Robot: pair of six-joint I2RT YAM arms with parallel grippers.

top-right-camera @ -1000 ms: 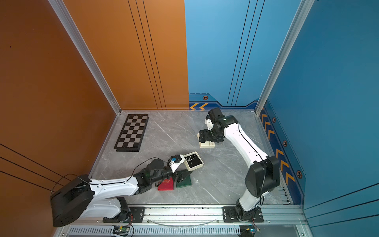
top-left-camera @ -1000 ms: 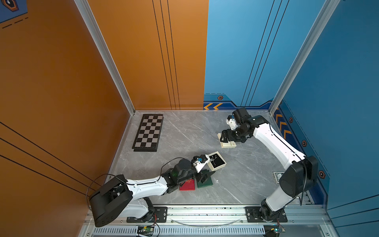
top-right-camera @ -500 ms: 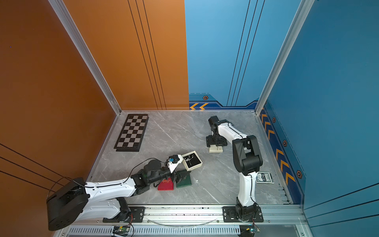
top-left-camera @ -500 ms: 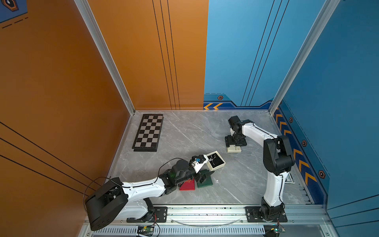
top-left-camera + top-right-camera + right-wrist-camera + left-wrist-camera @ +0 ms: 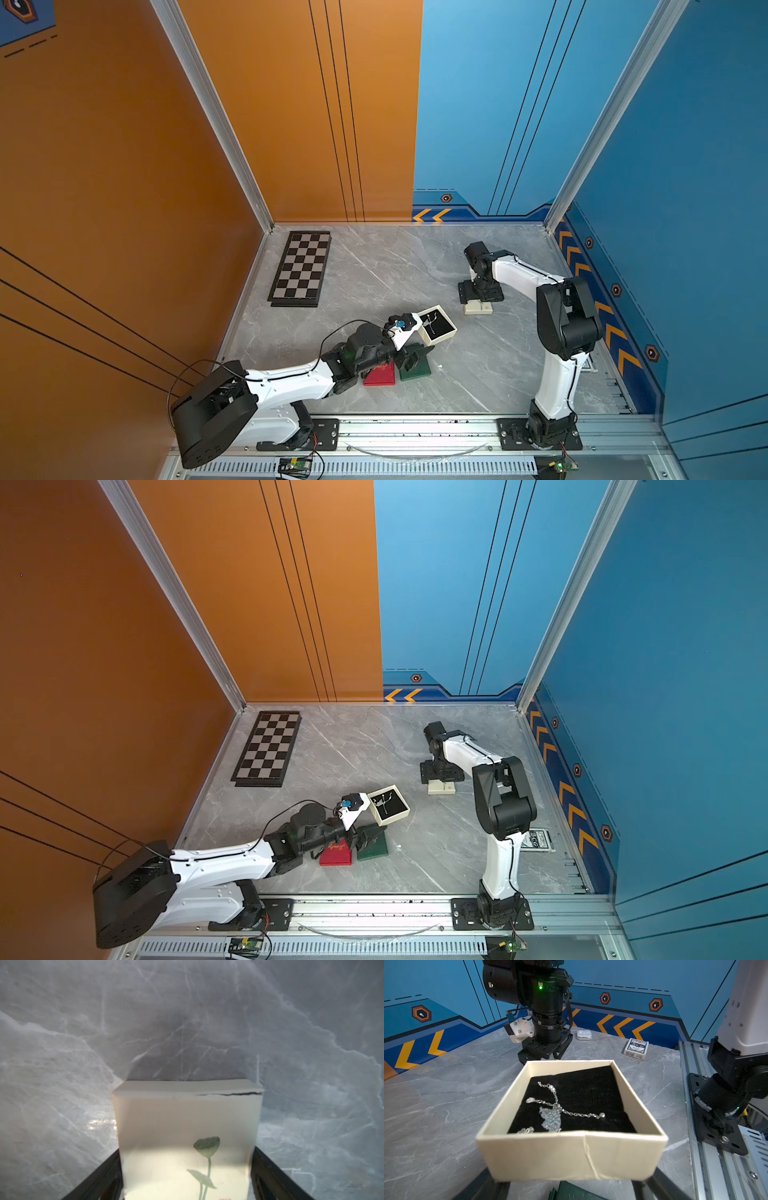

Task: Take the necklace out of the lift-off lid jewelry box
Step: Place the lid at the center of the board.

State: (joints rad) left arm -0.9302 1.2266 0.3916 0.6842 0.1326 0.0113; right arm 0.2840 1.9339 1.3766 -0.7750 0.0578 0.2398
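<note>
My left gripper (image 5: pixel 417 356) holds the open jewelry box (image 5: pixel 571 1153) by its near wall, with one finger on each side. The necklace (image 5: pixel 552 1113) lies inside the box on the black pad (image 5: pixel 591 1086). It is a small silver heap with thin chains going out. My right gripper (image 5: pixel 479 297) points down at the lid (image 5: pixel 187 1118). The lid sits on the grey table (image 5: pixel 374 270), well apart from the box. The right fingers stand right by the lid's sides, and I cannot tell if they squeeze it. A green book (image 5: pixel 419 370) lies under my left gripper.
</note>
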